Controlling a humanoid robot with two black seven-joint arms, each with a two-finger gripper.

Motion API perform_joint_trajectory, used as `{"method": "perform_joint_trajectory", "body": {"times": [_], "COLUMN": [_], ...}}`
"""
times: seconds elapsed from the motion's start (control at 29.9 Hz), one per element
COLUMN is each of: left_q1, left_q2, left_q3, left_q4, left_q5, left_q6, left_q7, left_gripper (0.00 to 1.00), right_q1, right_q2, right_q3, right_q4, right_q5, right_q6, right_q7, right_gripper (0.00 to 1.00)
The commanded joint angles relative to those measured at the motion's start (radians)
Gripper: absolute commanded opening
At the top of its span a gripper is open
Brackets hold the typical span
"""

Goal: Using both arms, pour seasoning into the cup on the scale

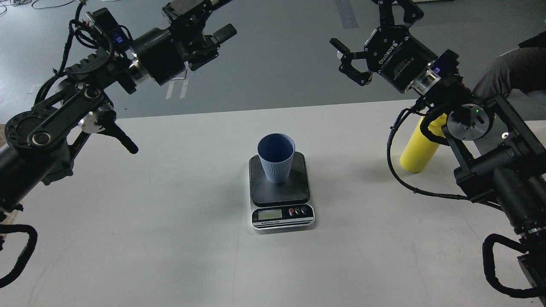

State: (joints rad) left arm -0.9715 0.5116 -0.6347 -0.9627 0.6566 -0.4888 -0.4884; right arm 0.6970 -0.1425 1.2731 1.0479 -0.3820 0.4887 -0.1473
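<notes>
Item: cup (276,157) upright on scale (280,187), centre of table (170,238); nothing grasped yet.
Seasoning bottle (419,147) right of scale, well apart, top hidden behind right arm. Right gripper (347,59) and left gripper (209,36) raised beyond scale, jaws spread, empty. Advised: lower right gripper onto bottle mid-body, squarely, before lifting.

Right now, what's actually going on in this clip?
Nothing is being handled yet. Both arms hang raised above the white table, the left gripper and right gripper open and empty. The blue-grey cup stands upright on the scale at the centre. The yellow seasoning bottle stands on the table to the right, partly hidden behind the right arm, untouched.
</notes>
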Motion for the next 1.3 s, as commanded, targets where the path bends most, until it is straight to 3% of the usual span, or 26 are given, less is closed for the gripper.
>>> {"method": "perform_joint_trajectory", "body": {"times": [0.0,0.2,0.4,0.64,0.87,1.07,1.27], "left_q1": [0.043,0.152,0.272,0.283,0.283,0.281,0.281], "left_q2": [0.004,0.002,-0.010,-0.002,-0.001,-0.001,-0.001], "left_q3": [-0.023,-0.048,-0.131,-0.140,-0.141,-0.141,-0.143], "left_q4": [0.057,0.119,0.107,0.107,0.107,0.107,0.107], "left_q5": [-0.291,-0.495,-0.502,-0.502,-0.502,-0.502,-0.502], "left_q6": [0.000,0.000,0.000,0.000,0.000,0.000,0.000], "left_q7": [0.000,0.000,0.017,0.024,0.024,0.024,0.024], "left_gripper": [0.96,0.96,0.97,0.97,0.97,0.97,0.97], "right_q1": [-0.005,-0.025,-0.103,-0.318,-0.686,-0.928,-0.982], "right_q2": [0.000,-0.002,0.000,-0.029,-0.043,0.003,0.084], "right_q3": [0.002,0.021,0.100,0.164,0.307,0.394,0.391], "right_q4": [0.001,0.000,0.061,0.240,0.470,0.520,0.479], "right_q5": [0.000,0.003,0.046,0.248,0.322,0.365,0.368], "right_q6": [0.000,0.000,0.000,0.000,0.000,0.000,0.000], "right_q7": [0.000,0.000,0.000,-0.002,0.006,0.009,0.009], "right_gripper": [1.00,1.00,1.00,1.00,1.00,1.00,1.00]}}
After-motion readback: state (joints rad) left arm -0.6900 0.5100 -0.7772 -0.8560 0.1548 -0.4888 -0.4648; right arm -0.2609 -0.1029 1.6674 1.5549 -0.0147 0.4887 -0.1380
